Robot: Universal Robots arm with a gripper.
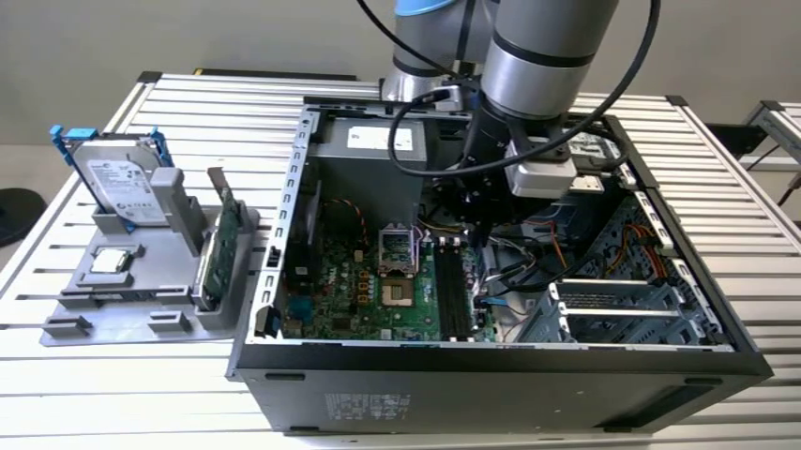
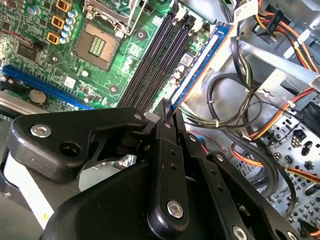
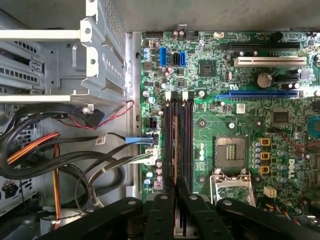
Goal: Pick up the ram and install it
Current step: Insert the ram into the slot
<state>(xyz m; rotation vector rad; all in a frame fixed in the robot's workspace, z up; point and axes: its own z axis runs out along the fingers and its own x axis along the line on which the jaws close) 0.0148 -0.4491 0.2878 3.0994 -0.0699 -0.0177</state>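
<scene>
1. One robot arm reaches down into the open black metal computer case (image 1: 501, 361) lying on the pale slatted desk (image 1: 188, 94). Its black gripper (image 1: 482, 220) sits low over the green motherboard (image 3: 215, 115).
2. The ram (image 2: 200, 67), a thin, narrow, dark blue circuit stick with a pale label strip, stands on edge. It lies lengthwise along the row of long black memory slots (image 3: 186, 140).
3. The fingers (image 2: 167, 145) look clenched near the middle of the ram, their tips meeting right there in both wrist views.
4. I cannot tell whether the stick's lower edge is already in a slot or only just above one.
5. What worries me is the grip near the middle. A push from there could seat one end while the other end rides up, leaving the stick tilted.
6. If the stick sits slightly off the slot line, or its notch does not meet the slot's key, pressing could jam it. It could also twist in the fingers.
7. A bundle of black and orange cables (image 3: 75, 160) lies just beside the slots, where a sideways move of the gripper could snag it.
</scene>
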